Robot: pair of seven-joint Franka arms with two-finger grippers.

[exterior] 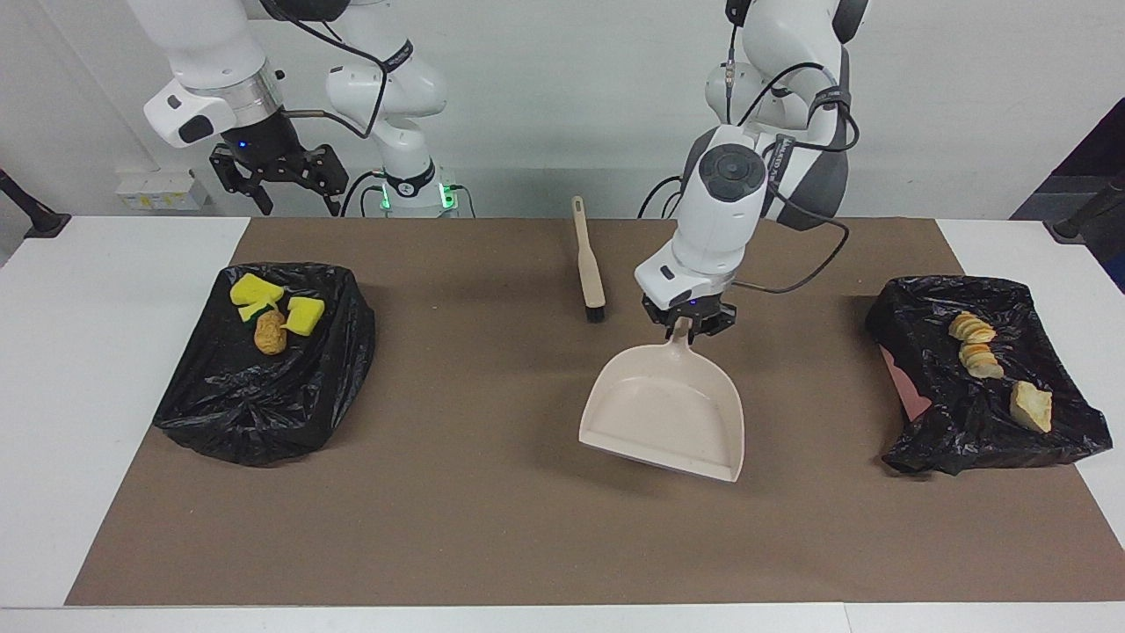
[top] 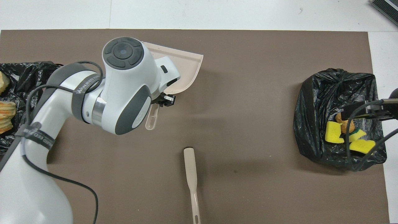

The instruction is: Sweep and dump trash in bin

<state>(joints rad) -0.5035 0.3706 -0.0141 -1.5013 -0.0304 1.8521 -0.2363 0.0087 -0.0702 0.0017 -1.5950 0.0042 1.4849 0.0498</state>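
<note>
Facing view: I see my left hand [exterior: 688, 327] clamped on the dustpan [exterior: 665, 411] handle, pan raised over mid-bench [exterior: 492, 527]. Right hand [exterior: 274, 180] waits, fingers apart, over the bench edge by its bin bag [exterior: 264, 396]. Trash [exterior: 268, 315] lies on both bags.

Overhead view: yellow trash [top: 333, 132] on the right arm's bag [top: 317, 105]; brush [top: 190, 169] lies apart.
</note>
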